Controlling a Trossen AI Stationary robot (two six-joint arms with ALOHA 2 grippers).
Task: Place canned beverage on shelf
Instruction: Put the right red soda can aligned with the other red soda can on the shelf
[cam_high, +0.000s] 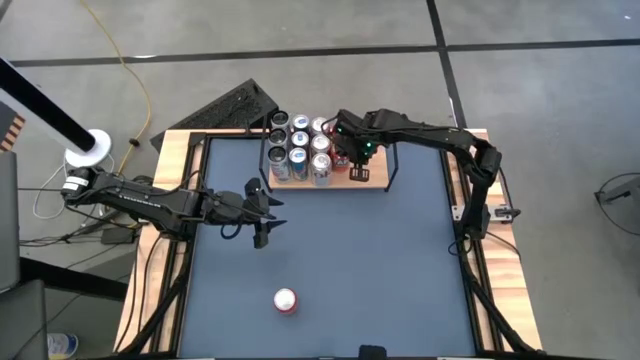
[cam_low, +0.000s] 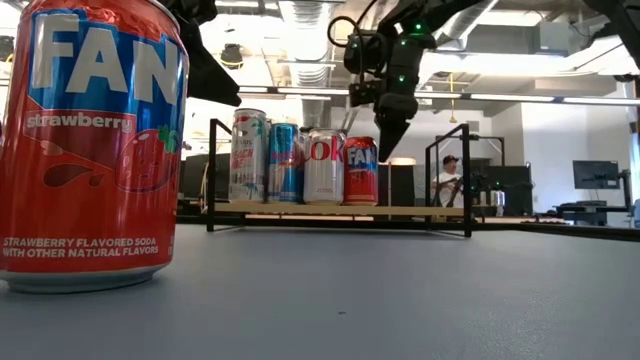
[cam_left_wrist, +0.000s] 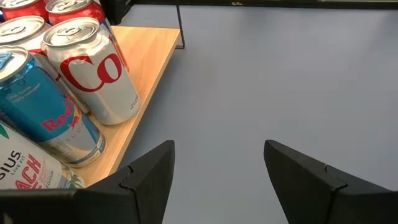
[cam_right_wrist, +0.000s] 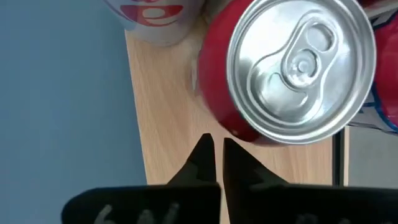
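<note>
Canned beverage: we see a red strawberry soda can (cam_high: 285, 300) standing upright on the dark blue-grey desk (cam_high: 380, 260), near the front edge, well apart from the shelf; in the low view it fills the left side (cam_low: 90, 150). No claw touches it.

Small light-wood shelf board w/ thin black rod uprights (cam_high: 372, 178) sits at the far side of the desk. Cans stand packed on its left part; its right part is bare wood. In the low view we count 4 cans along the front row: a white-and-pink can (cam_low: 248, 156), a blue-and-silver can (cam_low: 284, 162), a silver can w/ red lettering (cam_low: 323, 166) and a red can (cam_low: 361, 170), which is the rightmost.

Right claw (cam_high: 352, 160) hangs over the shelf just beside that rightmost can. Its wrist view looks straight down on the can's silver lid and red wall (cam_right_wrist: 298, 68); the dark fingers (cam_right_wrist: 202, 163) are pressed together w/ only a thin slit between them, pinching nothing, tips above the wood next to the can. In the low view the claw (cam_low: 388, 140) points down, above and just right of the red can.

Left claw (cam_high: 262, 236) is over the desk, left of centre, near the shelf's left end. Its wrist view shows 2 dark fingers (cam_left_wrist: 149, 174) w/ bare desk between them, holding nothing.

A person (cam_low: 447, 178) shows in the room behind.
</note>
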